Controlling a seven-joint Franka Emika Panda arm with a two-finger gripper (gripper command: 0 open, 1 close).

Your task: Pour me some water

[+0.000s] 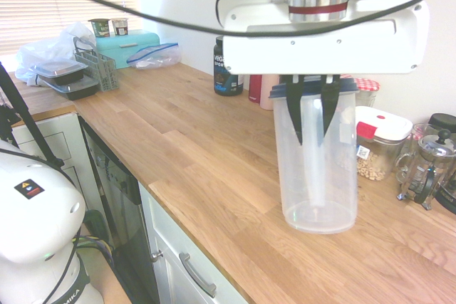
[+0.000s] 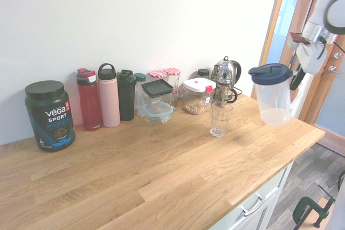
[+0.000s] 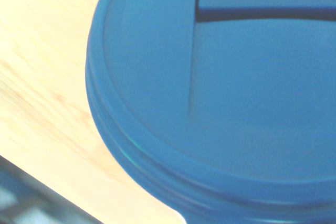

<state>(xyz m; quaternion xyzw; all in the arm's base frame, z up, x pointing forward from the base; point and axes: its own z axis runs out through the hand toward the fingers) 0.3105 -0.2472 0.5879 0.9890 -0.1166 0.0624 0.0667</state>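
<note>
Tumbler (image 2: 219, 119) between lidded pitcher (image 2: 273, 95) and protein tub (image 2: 50, 116) along counter (image 2: 140, 171)

The pitcher (image 2: 274, 100) has a cloudy, see-through plastic body and a smooth navy plastic lid (image 3: 142, 77), softly satin up close. Beneath it, the worktop (image 1: 206, 147) is striped wood with a low sheen. The drinking glass (image 2: 220, 119) is clear and glossy; the kettle (image 2: 225, 74) looks like polished metal, though it is small in view. The protein tub (image 2: 50, 117) seems smooth dark plastic.
</note>
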